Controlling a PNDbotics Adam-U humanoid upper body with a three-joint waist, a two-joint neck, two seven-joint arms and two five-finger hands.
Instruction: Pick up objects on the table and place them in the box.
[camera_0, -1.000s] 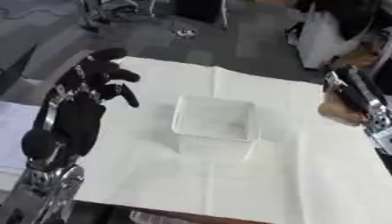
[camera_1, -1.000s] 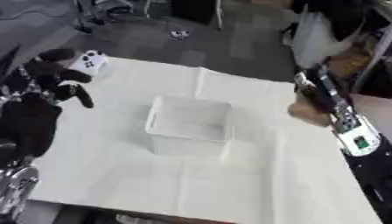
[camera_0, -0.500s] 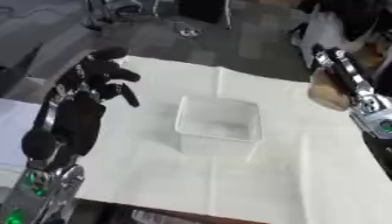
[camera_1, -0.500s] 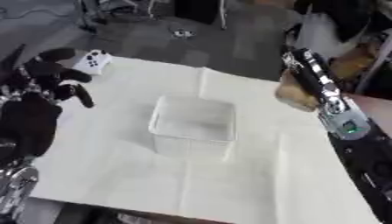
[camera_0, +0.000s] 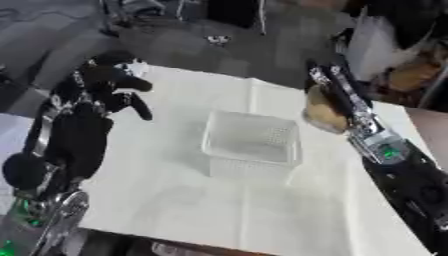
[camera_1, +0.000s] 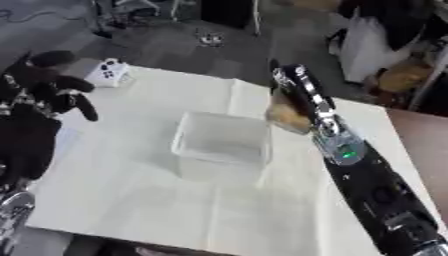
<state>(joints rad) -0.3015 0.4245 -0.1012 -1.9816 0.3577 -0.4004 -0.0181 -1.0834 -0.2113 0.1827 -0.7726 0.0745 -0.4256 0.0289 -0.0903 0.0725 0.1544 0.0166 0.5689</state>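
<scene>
- Left eye view shows our right hand (camera_0: 331, 95) carrying a tan, rounded object (camera_0: 322, 111) just beside the clear box (camera_0: 252, 145); we cannot tell how its fingers close.
- We risk clipping the box rim and shoving it.
- The box looks empty; our left hand (camera_0: 105, 87) hangs curled, idle.

Box (camera_0: 252, 145), frame centre: clear plastic, thin walls, slightly frosted, faint sheen on rim.
Table cover (camera_0: 184, 200): white cloth or paper, matt, creased along fold lines.
Left hand (camera_0: 105, 87), upper left: matt black, silver metal joints lower down arm.
Right hand (camera_1: 293, 95), upper right: black with glossy silver metal; holds tan, rough-looking lump (camera_0: 325, 112).
White object (camera_1: 109, 74), upper left: smooth plastic.
</scene>
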